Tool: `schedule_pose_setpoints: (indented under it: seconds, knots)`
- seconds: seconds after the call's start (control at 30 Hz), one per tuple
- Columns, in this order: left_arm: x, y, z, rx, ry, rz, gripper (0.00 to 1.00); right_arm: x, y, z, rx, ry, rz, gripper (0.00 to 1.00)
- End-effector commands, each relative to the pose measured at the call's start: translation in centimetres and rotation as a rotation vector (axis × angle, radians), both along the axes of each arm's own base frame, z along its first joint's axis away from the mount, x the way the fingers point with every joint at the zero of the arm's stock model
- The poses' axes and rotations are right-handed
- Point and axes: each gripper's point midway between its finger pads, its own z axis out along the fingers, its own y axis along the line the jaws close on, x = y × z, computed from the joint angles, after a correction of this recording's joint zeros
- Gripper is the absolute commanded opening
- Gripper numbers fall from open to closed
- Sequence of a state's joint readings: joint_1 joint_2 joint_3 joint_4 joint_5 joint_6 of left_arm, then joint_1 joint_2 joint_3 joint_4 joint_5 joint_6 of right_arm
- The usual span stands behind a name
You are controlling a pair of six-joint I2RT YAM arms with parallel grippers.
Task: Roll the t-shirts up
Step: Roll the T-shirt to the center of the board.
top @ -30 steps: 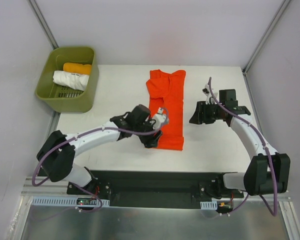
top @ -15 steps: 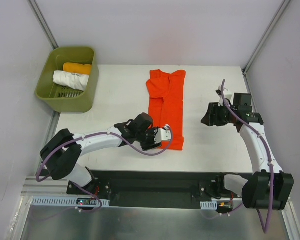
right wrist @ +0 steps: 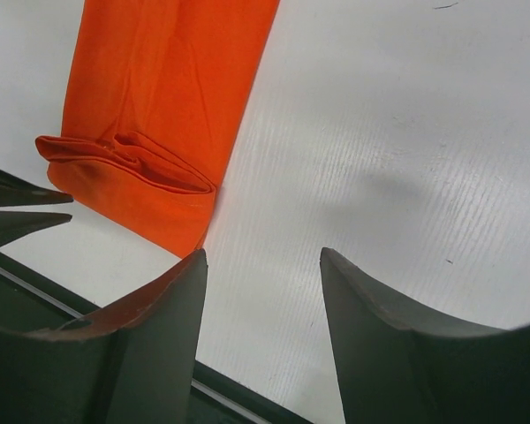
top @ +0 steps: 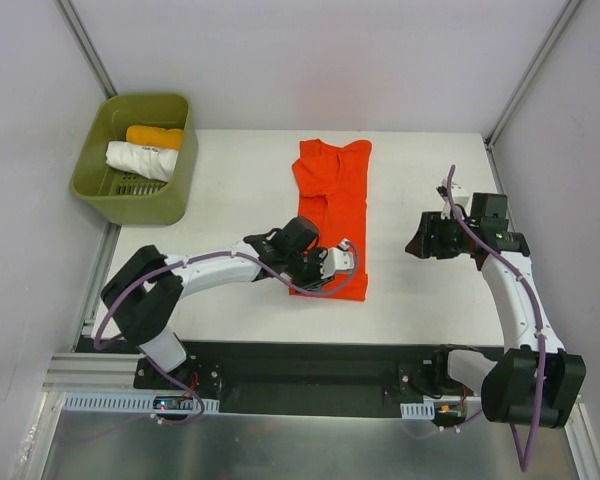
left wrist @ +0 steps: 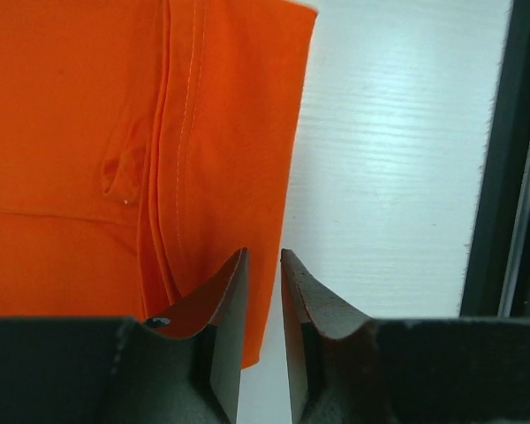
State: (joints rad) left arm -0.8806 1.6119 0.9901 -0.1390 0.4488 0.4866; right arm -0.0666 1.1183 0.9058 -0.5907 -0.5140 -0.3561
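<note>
A red-orange t-shirt (top: 332,200) lies on the white table, folded lengthwise into a narrow strip that runs away from me. A creased ridge crosses its near end (right wrist: 132,152). My left gripper (top: 310,285) sits low at the near hem by the left corner. In the left wrist view its jaws (left wrist: 263,256) stand a narrow slit apart over the hem edge of the t-shirt (left wrist: 71,132), with cloth under one finger and table showing through the gap. My right gripper (top: 410,245) hovers open to the right of the strip, its jaws (right wrist: 261,256) over bare table beside the t-shirt (right wrist: 159,88).
A green basket (top: 130,205) stands at the back left with a rolled white shirt (top: 140,160) and a rolled yellow-orange one (top: 155,136) in it. A black rail (top: 310,362) runs along the table's near edge. Grey walls close in the table's sides and back.
The left gripper sank a little at the near hem and its jaws narrowed. The right arm drew back to the right, away from the shirt.
</note>
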Motion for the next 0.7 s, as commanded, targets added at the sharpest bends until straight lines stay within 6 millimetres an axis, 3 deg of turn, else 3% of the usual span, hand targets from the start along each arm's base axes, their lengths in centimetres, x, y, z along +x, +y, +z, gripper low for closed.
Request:
schedule_pose_setpoints:
  seconds: [0.0,0.17,0.27,0.3,0.47,0.5,0.6,0.67]
  knots:
    - [1.9,1.7,-2.5,0.112,0.012,0.069,0.20,0.0,0.1,0.7,0.026,-0.022,0.005,0.57]
    - [7.7,3.7,-3.2,0.160,-0.030,0.223,0.20,0.0,0.1,0.5,0.041,-0.015,-0.008,0.57]
    - [10.1,4.4,-1.9,0.140,-0.045,0.305,0.23,0.0,0.1,0.3,0.044,-0.011,-0.009,0.57]
    - [10.1,4.3,-1.6,0.126,-0.041,0.305,0.25,0.1,0.1,0.3,0.047,-0.013,-0.007,0.57]
    - [5.2,3.8,0.0,0.047,0.037,0.157,0.43,0.1,0.2,0.0,0.053,-0.006,-0.005,0.58]
    - [3.6,3.9,-0.6,0.063,0.033,0.105,0.47,0.1,0.1,0.0,0.050,-0.008,-0.003,0.58]
    - [1.6,4.0,-1.0,0.089,-0.052,-0.017,0.50,0.0,0.1,0.0,0.046,-0.011,-0.001,0.58]
    - [1.4,4.1,-1.2,0.093,-0.094,-0.057,0.56,0.0,0.1,-0.2,0.047,-0.005,0.001,0.58]
